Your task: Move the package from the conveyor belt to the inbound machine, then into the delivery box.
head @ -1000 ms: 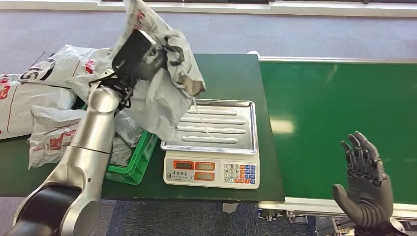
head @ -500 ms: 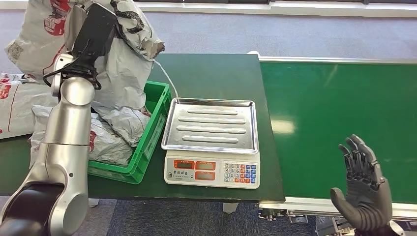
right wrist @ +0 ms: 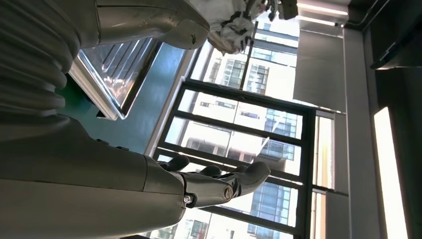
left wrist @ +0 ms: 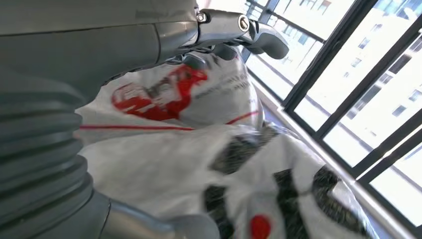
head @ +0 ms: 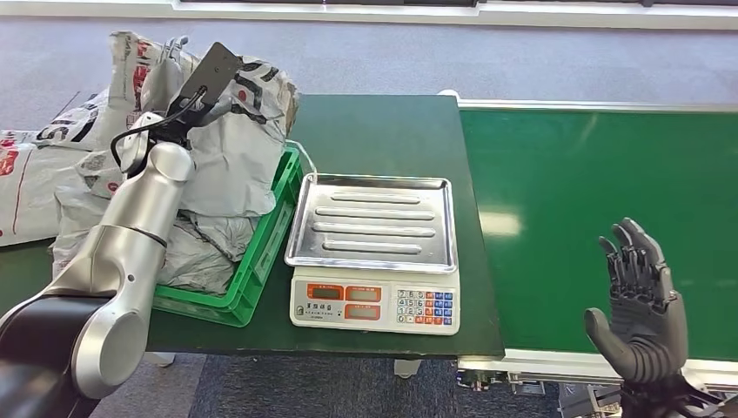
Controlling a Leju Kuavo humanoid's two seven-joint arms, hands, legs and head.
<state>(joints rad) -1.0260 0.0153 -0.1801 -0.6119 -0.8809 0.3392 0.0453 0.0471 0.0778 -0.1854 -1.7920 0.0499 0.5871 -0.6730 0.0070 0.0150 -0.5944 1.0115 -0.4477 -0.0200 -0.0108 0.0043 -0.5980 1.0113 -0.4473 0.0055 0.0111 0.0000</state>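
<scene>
The package [head: 228,148] has just been released by the left robot hand [head: 204,83] at the far end of the green delivery box [head: 261,252]. In the left wrist view the thumb and fingers [left wrist: 249,30] are open over its crumpled grey plastic [left wrist: 199,164]. Seen from the head camera, the package lies under the open robot hand toward 5 o'clock, its long axis running roughly from 11 to 5, with its lower edge draped on the bags already in the box. The coming move, as I judge it, turns on this: the box lies straight below the released package, at about 6 o'clock from the robot hand, so drawing the open hand away would finish the task.

The left robot hand is the nearer one by far. The right robot hand [head: 642,326] waits well apart at 4 o'clock, near the edge of the conveyor belt [head: 600,174], fingers spread and holding nothing.

Count: one just-released package, one box, one scale [head: 374,252] on the bench [head: 383,131], one belt. Several more grey bags [head: 52,165] lie at 9 o'clock; I cannot count them exactly.
</scene>
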